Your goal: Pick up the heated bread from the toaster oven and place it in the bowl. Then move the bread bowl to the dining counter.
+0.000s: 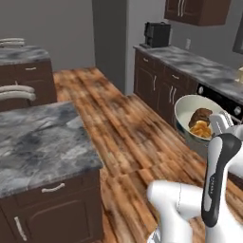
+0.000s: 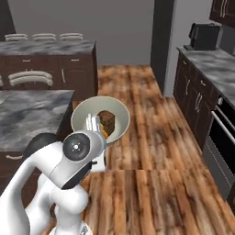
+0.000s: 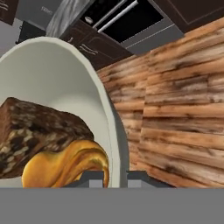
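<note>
I have the bowl (image 1: 190, 108) lifted clear of any worktop, carried in the air over the wooden floor (image 1: 128, 137), tipped steeply so its opening faces back toward my base cameras. My pincer (image 3: 117, 177) is pinching the bowl's rim: in the hand view one dark fingertip sits inside the wall and the other outside it, with the pale rim between them. Inside the bowl the heated bread (image 3: 65, 164) lies low against the wall, just beside the pincer, golden-orange and curled, and the darker brown chunk (image 3: 37, 131) rests touching it on its upper side. From the left base view the bread (image 1: 201, 129) shows below the brown piece (image 1: 200, 115), and the white arm (image 1: 219, 180) rises from the lower right to the bowl's edge. In the right base view the bowl (image 2: 82, 112) hangs just beside the corner of a grey marbled worktop (image 2: 32, 114) with dark cabinets, and a second marbled worktop (image 2: 46, 47) with cream-backed stools (image 2: 43, 36) stands farther off. A wall run of dark cabinets (image 1: 161, 85) with a black appliance (image 1: 156, 34) on top lines the far side.
</note>
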You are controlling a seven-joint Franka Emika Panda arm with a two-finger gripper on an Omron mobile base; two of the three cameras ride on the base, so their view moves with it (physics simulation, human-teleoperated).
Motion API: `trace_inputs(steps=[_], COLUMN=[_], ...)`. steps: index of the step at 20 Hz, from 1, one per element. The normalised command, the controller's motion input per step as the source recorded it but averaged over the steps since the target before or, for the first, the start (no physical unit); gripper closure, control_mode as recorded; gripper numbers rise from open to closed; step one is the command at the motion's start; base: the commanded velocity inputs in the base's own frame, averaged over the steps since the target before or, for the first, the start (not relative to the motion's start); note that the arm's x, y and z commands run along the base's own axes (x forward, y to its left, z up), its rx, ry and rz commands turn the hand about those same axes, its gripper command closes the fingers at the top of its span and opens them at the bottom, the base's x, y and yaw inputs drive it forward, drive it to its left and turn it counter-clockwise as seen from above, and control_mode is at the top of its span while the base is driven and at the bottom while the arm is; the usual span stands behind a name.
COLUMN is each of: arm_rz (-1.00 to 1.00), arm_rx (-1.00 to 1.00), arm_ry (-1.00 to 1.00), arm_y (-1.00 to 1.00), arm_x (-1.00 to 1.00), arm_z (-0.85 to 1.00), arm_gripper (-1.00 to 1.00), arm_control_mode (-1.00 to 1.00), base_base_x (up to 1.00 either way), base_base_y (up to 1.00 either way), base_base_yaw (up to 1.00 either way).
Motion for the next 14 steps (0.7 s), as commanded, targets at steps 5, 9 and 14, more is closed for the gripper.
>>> trace_inputs(steps=[5, 9, 14], arm_rz=[0.0, 0.0, 0.0], arm_rx=[0.0, 0.0, 0.0], arm_ry=[0.0, 0.0, 0.0], arm_y=[0.0, 0.0, 0.0], arm_x=[0.0, 0.0, 0.0], arm_z=[0.0, 0.0, 0.0], arm_gripper=[1.0, 1.0, 1.0], arm_control_mode=[1.0, 1.0, 1.0], base_base_x=[1.0, 1.0, 0.99], base_base_y=[-0.87, -0.66, -0.29], base_base_yaw=[0.27, 0.45, 0.71])
